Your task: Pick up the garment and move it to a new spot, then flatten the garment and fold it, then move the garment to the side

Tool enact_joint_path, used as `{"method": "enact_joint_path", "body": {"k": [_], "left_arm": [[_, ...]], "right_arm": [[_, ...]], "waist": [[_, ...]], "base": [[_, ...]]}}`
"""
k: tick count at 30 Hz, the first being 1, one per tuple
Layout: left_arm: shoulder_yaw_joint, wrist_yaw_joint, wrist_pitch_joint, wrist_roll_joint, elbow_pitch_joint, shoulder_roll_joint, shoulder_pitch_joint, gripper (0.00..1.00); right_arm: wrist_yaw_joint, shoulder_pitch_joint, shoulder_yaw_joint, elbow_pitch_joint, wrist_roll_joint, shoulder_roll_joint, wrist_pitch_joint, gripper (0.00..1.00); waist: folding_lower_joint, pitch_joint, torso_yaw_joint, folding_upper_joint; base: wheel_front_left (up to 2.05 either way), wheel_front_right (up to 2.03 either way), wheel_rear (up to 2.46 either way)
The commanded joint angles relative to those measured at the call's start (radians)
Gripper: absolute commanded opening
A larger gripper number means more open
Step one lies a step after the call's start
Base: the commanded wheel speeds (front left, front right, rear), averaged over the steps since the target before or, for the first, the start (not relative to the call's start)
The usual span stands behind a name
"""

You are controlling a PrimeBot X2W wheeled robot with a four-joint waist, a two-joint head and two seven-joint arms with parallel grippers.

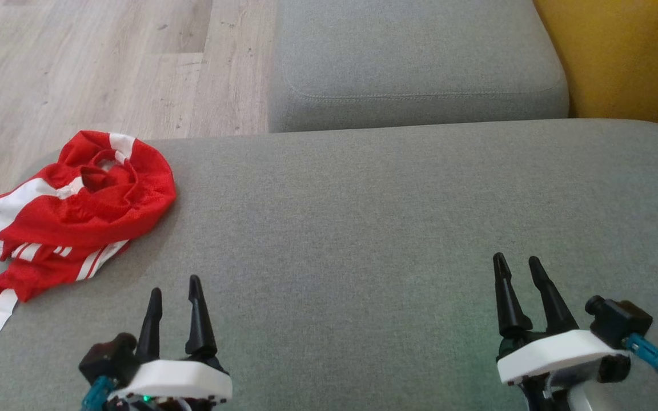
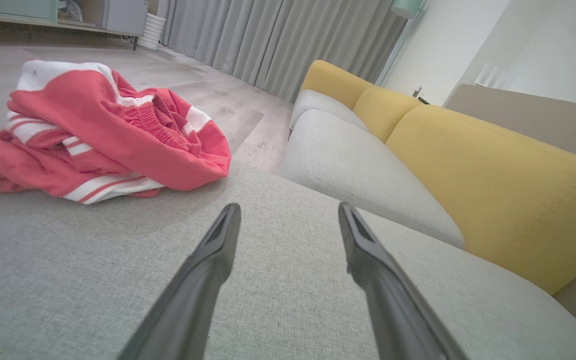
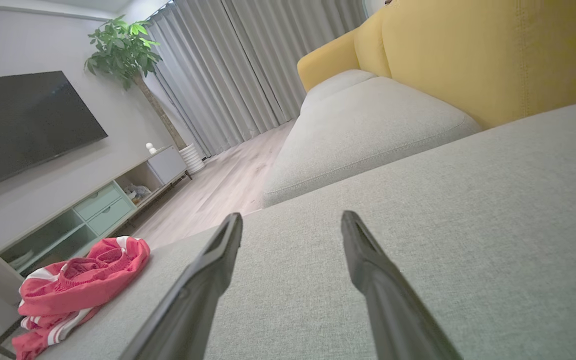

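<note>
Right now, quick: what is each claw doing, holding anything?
Left claw: open, holding nothing; the red garment lies apart from it on the grey cushion.
Right claw: open, holding nothing.

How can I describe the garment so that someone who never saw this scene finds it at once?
Look at the large grey cushion in front of the robot. At its left edge, near the wooden floor, lies the garment, a crumpled heap. It is the one red thing with white stripes; all around it is grey or wood.
</note>
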Motion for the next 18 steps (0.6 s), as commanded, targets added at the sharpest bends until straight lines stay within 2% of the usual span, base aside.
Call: {"method": "enact_joint_path", "body": {"k": [1, 18], "left_arm": [[0.009, 0.006, -0.016, 0.037, -0.037, 0.006, -0.057, 1.0], [-0.03, 0.044, -0.063, 0.229, -0.027, 0.007, -0.062, 1.0]], "right_arm": [[0.0, -0.051, 0.026, -0.04, -0.038, -0.009, -0.019, 1.0], [0.0, -0.056, 0.045, -0.034, -0.246, -0.01, -0.066, 1.0]], "waist": [[0.0001, -0.001, 0.0, 0.0], [0.0001, -0.013, 0.003, 0.0]], "base": [[0.0, 0.0, 0.0], [0.0, 0.0, 0.0]]}}
